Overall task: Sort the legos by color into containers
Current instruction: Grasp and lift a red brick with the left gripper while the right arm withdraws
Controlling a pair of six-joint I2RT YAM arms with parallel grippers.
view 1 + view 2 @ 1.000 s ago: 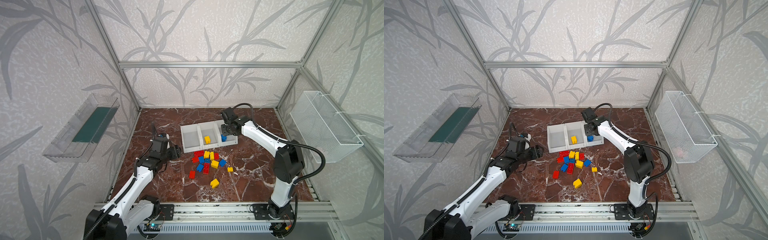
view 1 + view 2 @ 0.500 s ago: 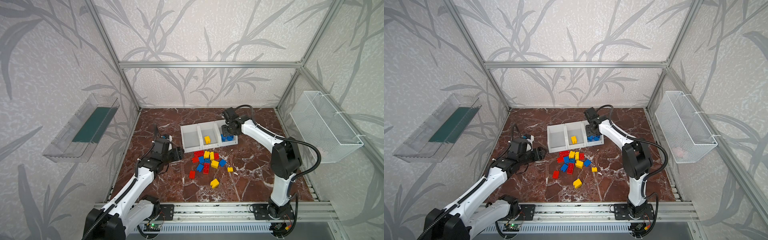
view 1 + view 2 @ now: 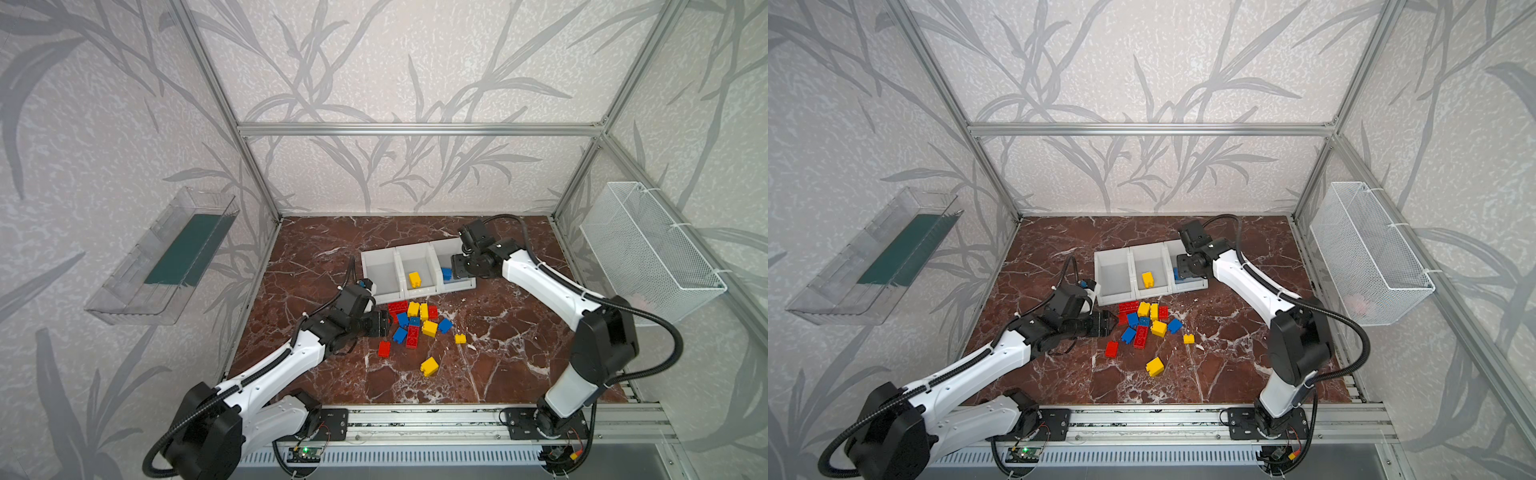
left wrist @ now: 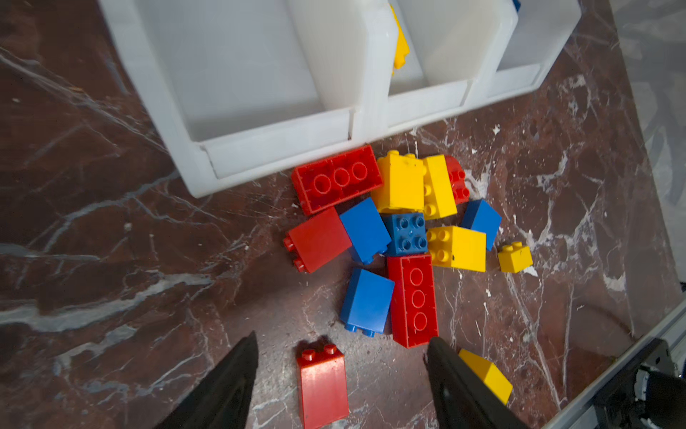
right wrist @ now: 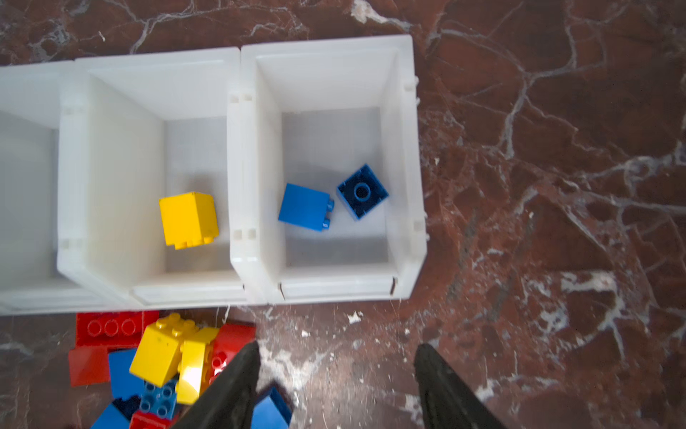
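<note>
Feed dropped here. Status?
Left gripper open, aimed at red brick. Right gripper open, empty, at bin with blue bricks. Pile unsorted; nothing blocking.

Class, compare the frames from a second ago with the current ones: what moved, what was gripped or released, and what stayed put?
The right gripper opened over the right-hand bin, releasing a blue brick; two blue bricks lie in it. The left gripper, open throughout, advanced towards the pile, near a lone red brick. The yellow brick in the middle bin and the loose pile stayed put.
</note>
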